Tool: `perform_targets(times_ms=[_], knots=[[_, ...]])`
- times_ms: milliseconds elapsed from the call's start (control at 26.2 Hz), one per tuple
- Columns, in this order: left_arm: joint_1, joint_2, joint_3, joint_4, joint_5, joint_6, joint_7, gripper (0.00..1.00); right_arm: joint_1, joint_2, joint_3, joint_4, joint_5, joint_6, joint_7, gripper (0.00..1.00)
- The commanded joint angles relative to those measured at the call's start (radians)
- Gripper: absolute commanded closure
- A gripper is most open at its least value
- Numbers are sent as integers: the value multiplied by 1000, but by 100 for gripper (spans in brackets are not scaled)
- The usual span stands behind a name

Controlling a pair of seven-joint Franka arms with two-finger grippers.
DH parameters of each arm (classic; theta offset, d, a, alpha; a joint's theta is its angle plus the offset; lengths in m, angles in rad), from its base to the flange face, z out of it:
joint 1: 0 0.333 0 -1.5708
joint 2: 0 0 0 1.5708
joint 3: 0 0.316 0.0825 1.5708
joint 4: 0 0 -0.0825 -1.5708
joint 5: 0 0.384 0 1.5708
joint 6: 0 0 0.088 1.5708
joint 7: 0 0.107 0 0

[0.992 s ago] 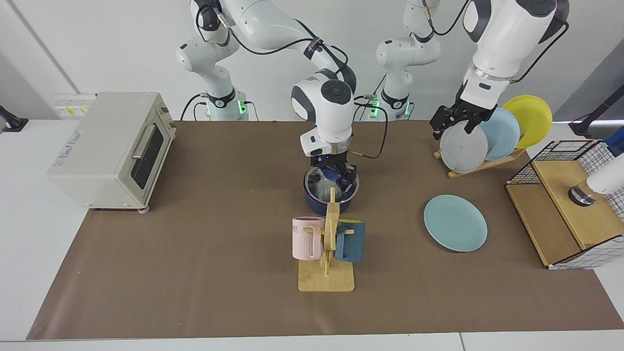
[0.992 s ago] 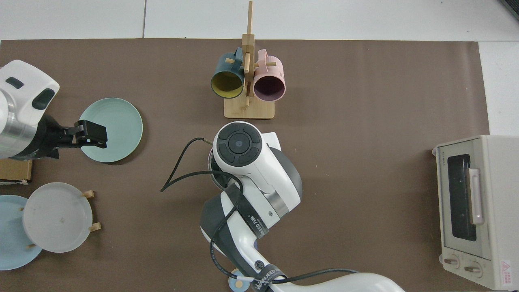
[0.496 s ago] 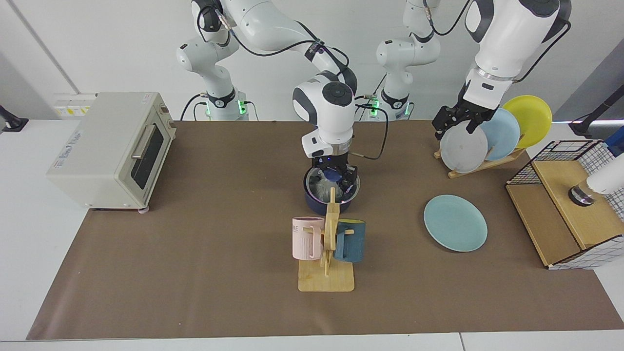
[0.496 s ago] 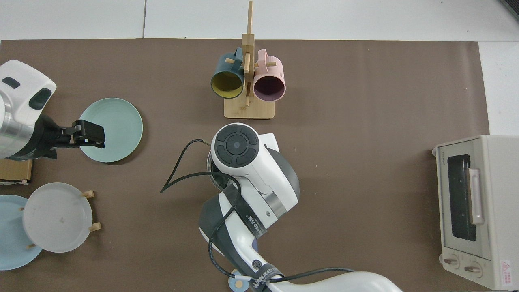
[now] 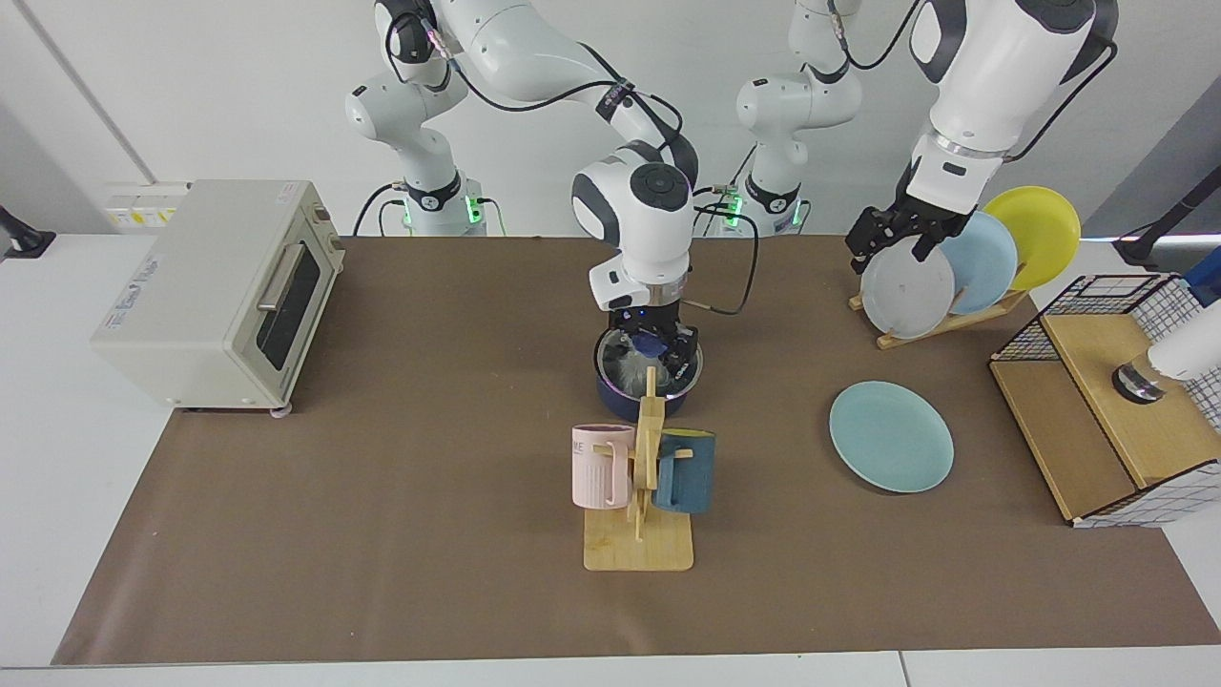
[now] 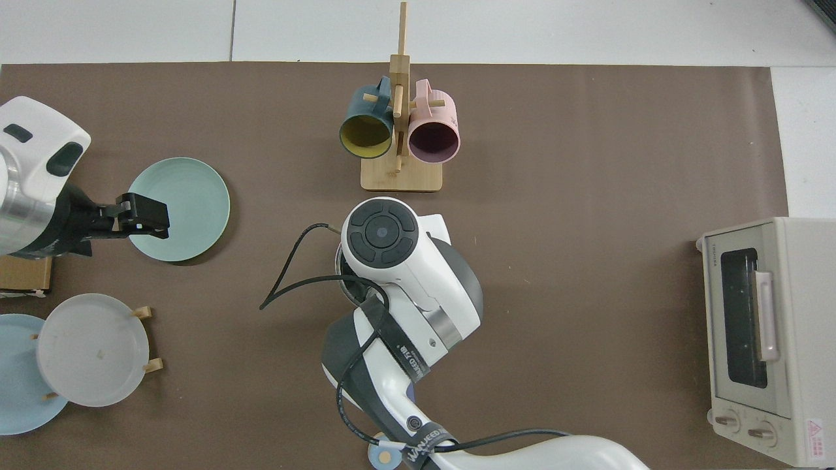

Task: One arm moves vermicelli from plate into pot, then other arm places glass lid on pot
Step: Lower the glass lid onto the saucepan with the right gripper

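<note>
The dark navy pot [image 5: 615, 401] stands mid-table behind the mug rack, with the glass lid [image 5: 625, 367] lying on it. Whitish vermicelli [image 5: 620, 370] shows faintly through the glass. My right gripper [image 5: 653, 348] hangs straight down over the lid, with its fingers closed on either side of the blue knob [image 5: 648, 341]. In the top view the right arm covers the pot except for a sliver of rim [image 6: 339, 261]. The teal plate [image 5: 892, 437] [image 6: 186, 209] lies bare. My left gripper [image 5: 892, 246] [image 6: 145, 215] waits open, raised near the plate's edge.
A toaster oven [image 5: 219, 286] sits at one end of the table. A wooden mug rack [image 5: 639, 534] with a pink and a teal mug stands just in front of the pot. A plate rack [image 5: 906, 286] and a wire basket [image 5: 1107, 401] stand beyond the teal plate.
The right arm has sunk a little, still holding the lid, which stays on the pot. The left arm has stayed still near the plate rack.
</note>
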Motion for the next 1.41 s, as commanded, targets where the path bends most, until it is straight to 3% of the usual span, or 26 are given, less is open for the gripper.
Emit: perform_targets(times_ms=[0,610,687,763,801,1373], knots=[[4,-23,1,-20,3,-11,-11,0,-7,-2,5,-2,-2,-32,-8,75],[4,-23,-1,-20,3,-11,-11,0,-5,-9,5,-1,9,-72,-28,74],[4,-23,1,-20,3,-11,-11,0,-5,-7,5,-1,13,-72,-28,59],[4,-23,-1,-20,3,-11,-9,0,-8,-7,5,-1,21,-72,-28,14],[4,-23,-1,-20,3,-11,-9,0,-10,-7,5,-1,21,-72,-28,0],[4,-23,-1,-20,3,-11,-11,0,-16,-15,-2,50,13,-167,-26,0]])
